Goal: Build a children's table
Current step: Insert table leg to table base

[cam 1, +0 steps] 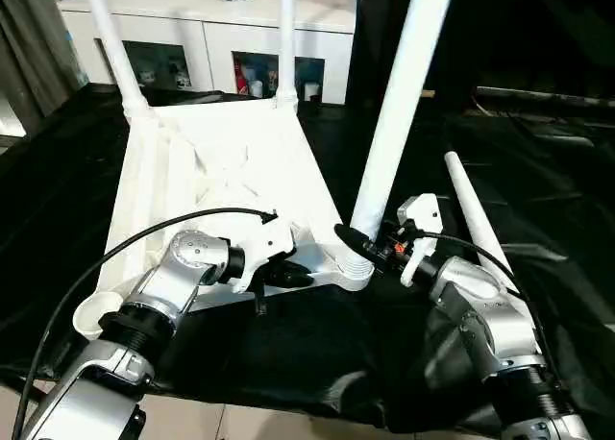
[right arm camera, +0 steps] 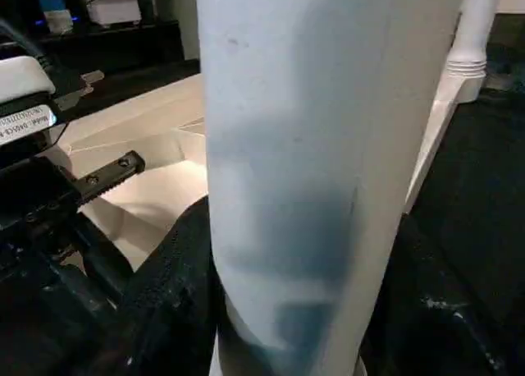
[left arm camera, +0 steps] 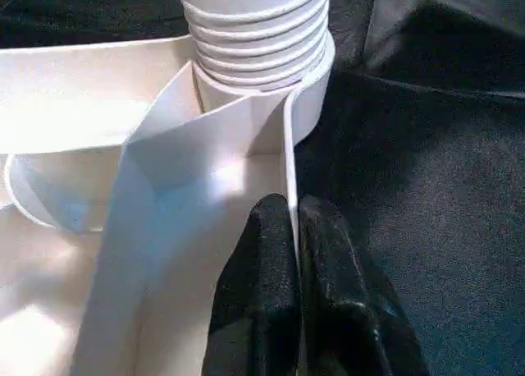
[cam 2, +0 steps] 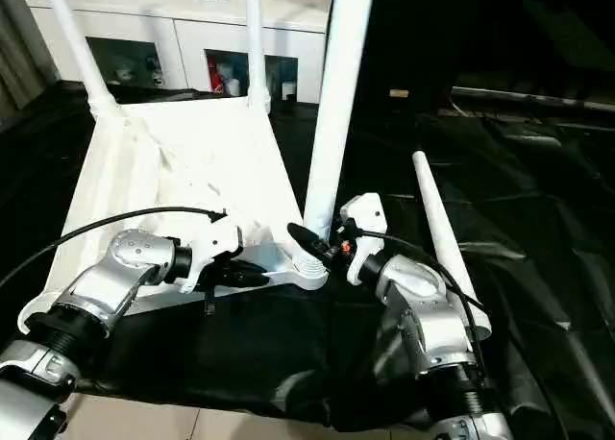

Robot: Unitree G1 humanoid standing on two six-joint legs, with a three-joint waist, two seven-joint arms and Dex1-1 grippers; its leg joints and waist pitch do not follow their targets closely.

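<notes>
The white tabletop [cam 1: 221, 161] lies upside down on black cloth, ribs up. Two legs [cam 1: 110, 36] [cam 1: 286, 36] stand in its far corner sockets. A third leg [cam 1: 399, 104] leans slightly in the near right socket [left arm camera: 316, 97], its threaded end [left arm camera: 254, 31] partly showing above the socket. My right gripper [cam 1: 363, 243] is closed around this leg [right arm camera: 312, 146] just above the threads. My left gripper [cam 1: 298, 277] is shut on the tabletop's thin rim [left arm camera: 289, 146] beside that socket. A fourth leg [cam 1: 476, 219] lies loose on the cloth to the right.
The near left corner socket [cam 1: 96, 315] holds no leg. A white cabinet [cam 1: 221, 36] with glass doors stands behind the tabletop. Black cloth [cam 1: 538, 171] covers the work surface; its front edge hangs just ahead of my forearms.
</notes>
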